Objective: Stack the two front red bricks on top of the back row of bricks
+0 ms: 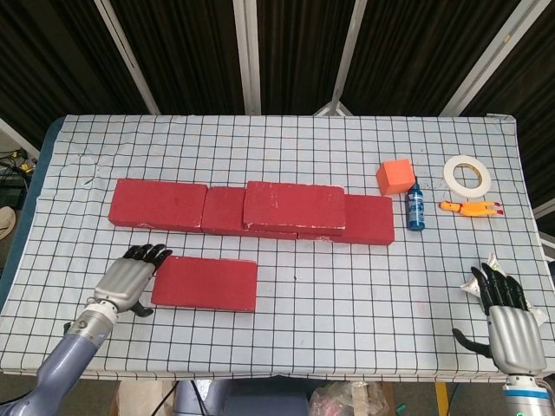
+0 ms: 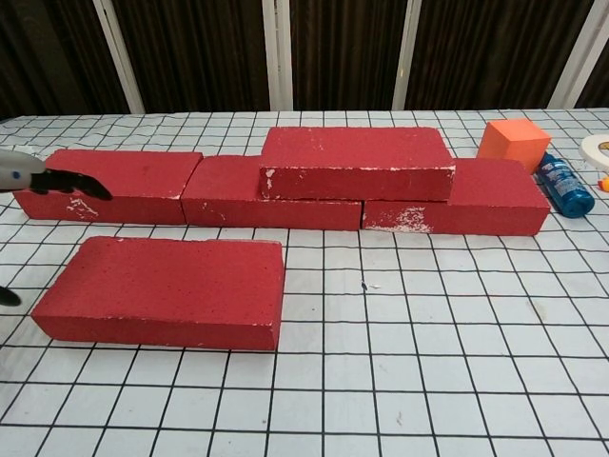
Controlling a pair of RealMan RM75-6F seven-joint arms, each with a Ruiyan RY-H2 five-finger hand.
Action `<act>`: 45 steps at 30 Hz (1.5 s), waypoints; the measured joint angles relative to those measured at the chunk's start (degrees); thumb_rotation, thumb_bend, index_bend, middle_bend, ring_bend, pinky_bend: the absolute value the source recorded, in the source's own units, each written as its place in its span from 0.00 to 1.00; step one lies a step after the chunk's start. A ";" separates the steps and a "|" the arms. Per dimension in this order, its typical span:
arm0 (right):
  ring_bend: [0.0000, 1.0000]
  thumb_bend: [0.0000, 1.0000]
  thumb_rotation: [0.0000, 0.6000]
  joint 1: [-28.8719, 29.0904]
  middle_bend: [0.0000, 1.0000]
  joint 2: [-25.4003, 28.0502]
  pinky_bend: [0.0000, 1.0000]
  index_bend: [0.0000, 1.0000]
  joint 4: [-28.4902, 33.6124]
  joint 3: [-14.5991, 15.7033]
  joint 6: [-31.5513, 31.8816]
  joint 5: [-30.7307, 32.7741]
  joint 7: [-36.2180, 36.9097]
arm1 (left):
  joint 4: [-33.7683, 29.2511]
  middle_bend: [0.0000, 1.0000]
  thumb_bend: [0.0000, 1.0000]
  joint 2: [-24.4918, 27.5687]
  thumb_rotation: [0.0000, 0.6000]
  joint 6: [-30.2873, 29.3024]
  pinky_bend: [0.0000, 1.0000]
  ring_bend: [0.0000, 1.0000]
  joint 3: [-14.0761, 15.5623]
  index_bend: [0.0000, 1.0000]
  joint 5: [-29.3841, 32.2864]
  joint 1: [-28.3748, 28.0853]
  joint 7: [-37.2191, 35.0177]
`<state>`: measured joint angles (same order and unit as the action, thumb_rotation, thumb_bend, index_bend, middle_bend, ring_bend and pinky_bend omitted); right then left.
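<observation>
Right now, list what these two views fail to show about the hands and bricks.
- Left hand: whether it touches the front brick is unclear in head view; chest view's left edge cuts it off.
- Right hand: outside chest view.
- Back row: the stacked brick hides the top of the joint beneath it.

The left hand and right hand share a look: silver-grey backs, glossy black fingers and thumbs. Blue-grey forearm sleeves follow, the right wrist ringed pale blue, both wrists bearing small fasteners.
</observation>
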<state>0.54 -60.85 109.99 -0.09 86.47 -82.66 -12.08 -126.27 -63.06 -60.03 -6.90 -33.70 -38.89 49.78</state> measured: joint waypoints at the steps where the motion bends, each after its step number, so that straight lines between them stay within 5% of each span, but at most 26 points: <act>1: 0.00 0.18 1.00 -0.03 0.00 0.01 0.00 0.03 0.09 0.01 -0.04 0.02 -0.23 | 0.08 0.00 0.00 -0.89 1.00 -0.37 0.06 0.00 -0.18 0.00 2.10 -1.67 1.05; 6: 0.00 0.18 1.00 -0.21 0.00 0.13 0.00 0.03 0.66 0.04 -0.22 0.08 -0.61 | 1.48 0.00 0.00 -6.34 1.00 -3.54 0.06 0.00 -0.59 0.00 9.56 -8.41 5.21; 14: 0.00 0.18 1.00 -0.37 0.00 0.49 0.00 0.03 1.13 -0.26 -0.77 1.28 -0.93 | 4.75 0.00 0.00 -10.89 1.00 -5.98 0.06 0.00 0.26 0.00 13.44 -12.46 5.32; 45: 0.00 0.18 1.00 -0.35 0.00 0.21 0.00 0.03 1.19 -1.31 -1.60 3.19 -1.60 | 10.66 0.00 0.00 -15.82 1.00 -6.83 0.06 0.00 4.11 0.00 9.61 -14.02 -0.84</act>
<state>0.19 -60.65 111.17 -1.40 84.87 -79.46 -13.68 -115.61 -78.88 -66.86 -2.80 -24.09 -52.91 48.94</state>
